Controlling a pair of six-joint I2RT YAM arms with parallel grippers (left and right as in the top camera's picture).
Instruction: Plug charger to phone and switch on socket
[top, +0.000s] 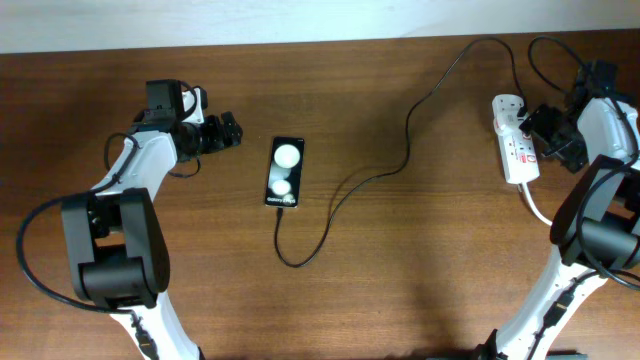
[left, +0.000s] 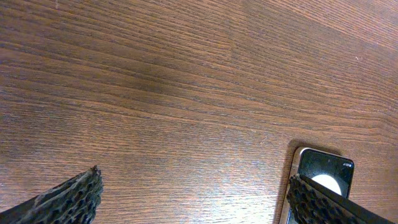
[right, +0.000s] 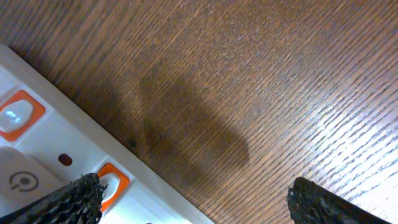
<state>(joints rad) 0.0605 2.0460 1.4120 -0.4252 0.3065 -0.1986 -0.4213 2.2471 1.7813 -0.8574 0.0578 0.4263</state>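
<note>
Overhead, we see the phone (top: 284, 172) lying flat on the brown worktop (top: 420, 290), left of centre, screen up with two round white shapes on display. The charger (top: 405, 140) meets the phone's near short edge, loops just below it, then snakes right and up toward the far end of the socket (top: 515, 140). We cannot tell how firmly the tip is seated. The socket lies near the right edge, a thick white cord (top: 536, 207) leaving its near end.

From the left wrist view, the left end effector (left: 194, 183) hangs over bare wood with its fingers (left: 68, 199) spread wide, gripping nothing. A corner of the phone shows beside the right-hand finger.

From the right wrist view, the right end effector (right: 194, 186) is likewise spread and empty. One finger (right: 68, 200) sits over the socket's edge just beside an orange-red switch (right: 113, 180); the other is over wood.
</note>
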